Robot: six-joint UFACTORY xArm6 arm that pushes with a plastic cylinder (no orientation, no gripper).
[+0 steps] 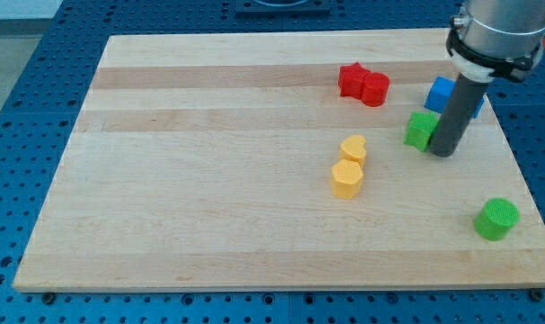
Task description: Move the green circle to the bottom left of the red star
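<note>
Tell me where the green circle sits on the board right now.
The green circle sits near the board's bottom right corner in the camera view, apart from every other block. My tip is away from it, beside the green cube.

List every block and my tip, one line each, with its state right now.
red star: flat, touching the red circle.
blue block: partly hidden by the rod.
green cube: beside my tip, contact unclear.
yellow heart: touching the yellow hexagon.
green circle: alone, near the board's bottom right.
</note>
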